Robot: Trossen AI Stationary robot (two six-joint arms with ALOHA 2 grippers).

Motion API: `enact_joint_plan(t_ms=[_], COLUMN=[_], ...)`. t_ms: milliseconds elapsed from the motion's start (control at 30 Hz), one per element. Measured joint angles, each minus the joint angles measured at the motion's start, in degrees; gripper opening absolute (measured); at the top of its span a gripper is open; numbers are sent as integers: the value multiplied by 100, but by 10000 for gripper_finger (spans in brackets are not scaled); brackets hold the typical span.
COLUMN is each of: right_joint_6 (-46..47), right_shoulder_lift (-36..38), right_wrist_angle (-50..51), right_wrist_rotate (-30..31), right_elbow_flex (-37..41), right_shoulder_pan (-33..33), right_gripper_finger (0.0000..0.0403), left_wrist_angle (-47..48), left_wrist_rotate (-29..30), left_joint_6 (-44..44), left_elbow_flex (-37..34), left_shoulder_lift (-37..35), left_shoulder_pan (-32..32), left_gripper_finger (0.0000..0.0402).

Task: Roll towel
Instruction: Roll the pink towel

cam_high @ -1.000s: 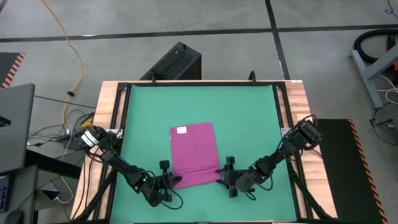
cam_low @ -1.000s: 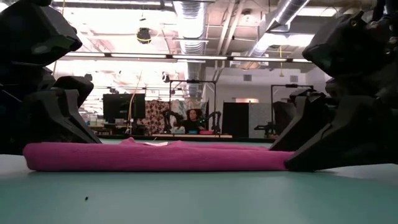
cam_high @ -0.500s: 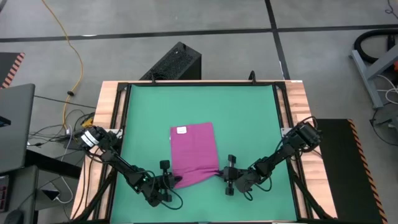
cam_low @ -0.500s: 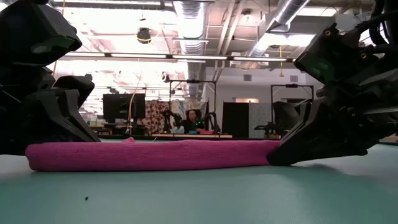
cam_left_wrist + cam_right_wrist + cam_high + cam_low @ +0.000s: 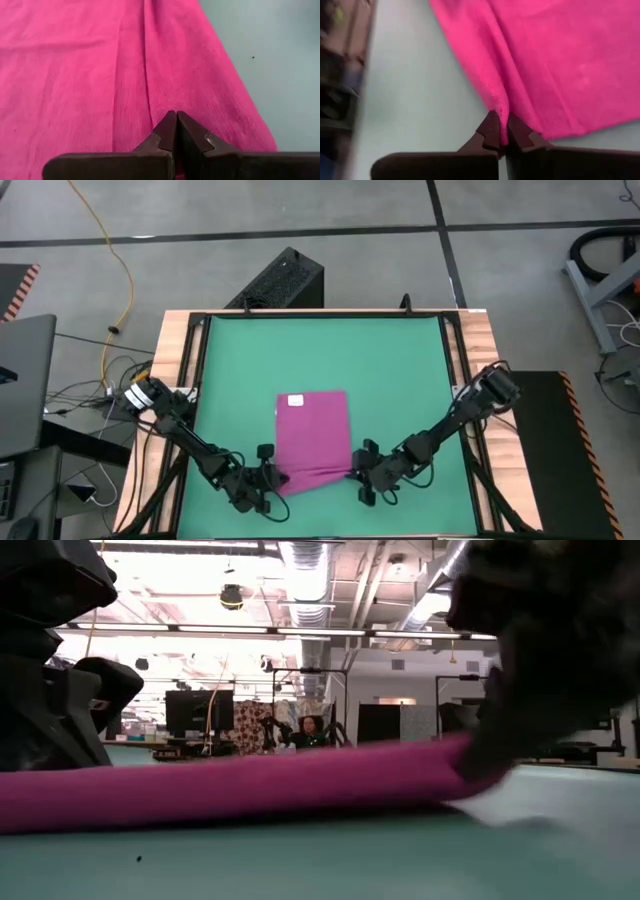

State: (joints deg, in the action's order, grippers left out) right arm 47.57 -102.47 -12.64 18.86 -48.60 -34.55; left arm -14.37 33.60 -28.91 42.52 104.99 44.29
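The magenta towel (image 5: 312, 438) lies on the green table (image 5: 400, 360), its white tag (image 5: 295, 401) at the far edge. Its far part rests flat; its near edge (image 5: 230, 795) is raised off the table. My left gripper (image 5: 276, 477) is shut on the near left corner, and my right gripper (image 5: 353, 471) is shut on the near right corner. In the low view the left gripper (image 5: 55, 700) stands at the left and the right gripper (image 5: 545, 670) shows blurred at the right. My left gripper pinches the towel's near left corner (image 5: 170, 107) between its two fingers, slanting down from the near left side. The corner is lifted off the table. My right gripper pinches a bunched fold at the near right corner (image 5: 501, 107), slanting down from the near right. That corner hangs raised, the cloth creased toward the fingers.
A black frame and wooden rim (image 5: 180, 360) run around the green table. A black box (image 5: 280, 280) stands on the floor beyond the far edge. Cables (image 5: 110, 390) lie off the left side. Open green surface lies beyond the towel's far edge.
My right gripper has shut on the towel's near right corner, rolled and risen. My left gripper has risen a little too. The towel's near edge has come up off the table, and the whole towel has slid slightly toward the table's near edge.
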Motion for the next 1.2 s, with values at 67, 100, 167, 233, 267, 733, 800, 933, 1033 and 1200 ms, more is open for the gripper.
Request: enact_joint_plan(t_ms=[67,100,167,233,267,733,800,933,1033,1200], right_joint_6=[296,466,829,1108,1266,2138,2142,2118,2095,1827], right_shoulder_lift=[73,105,199,281,301,266,266,266,197,189], right_wrist_angle=[-11,4,101,231,368,1107,1108,1110,1022,740], right_wrist_rotate=[-61,-109,-204,-284,-295,-570,-571,-606,-811,-965], right_elbow_flex=[-123,-162,-214,-230,-230,-230,-230,-230,-236,-236], right_shoulder_pan=[70,118,218,312,351,822,895,1028,1203,1401], right_gripper_finger=[16,16,16,16,16,16,16,16,16,15], left_wrist_angle=[2,2,2,-71,-100,-584,-593,-584,-601,-600], left_wrist_rotate=[-2,-20,-78,-92,-129,-802,-810,-907,-1080,-1447], left_joint_6=[10,14,18,30,62,178,178,179,173,156], left_elbow_flex=[0,0,2,4,4,11,11,11,11,13], left_shoulder_lift=[-2,-2,-4,-11,-13,-13,-13,-13,-18,-26], left_shoulder_pan=[0,0,-2,-2,-2,77,83,80,37,-89], left_gripper_finger=[0,0,0,0,0,0,0,0,0,0])
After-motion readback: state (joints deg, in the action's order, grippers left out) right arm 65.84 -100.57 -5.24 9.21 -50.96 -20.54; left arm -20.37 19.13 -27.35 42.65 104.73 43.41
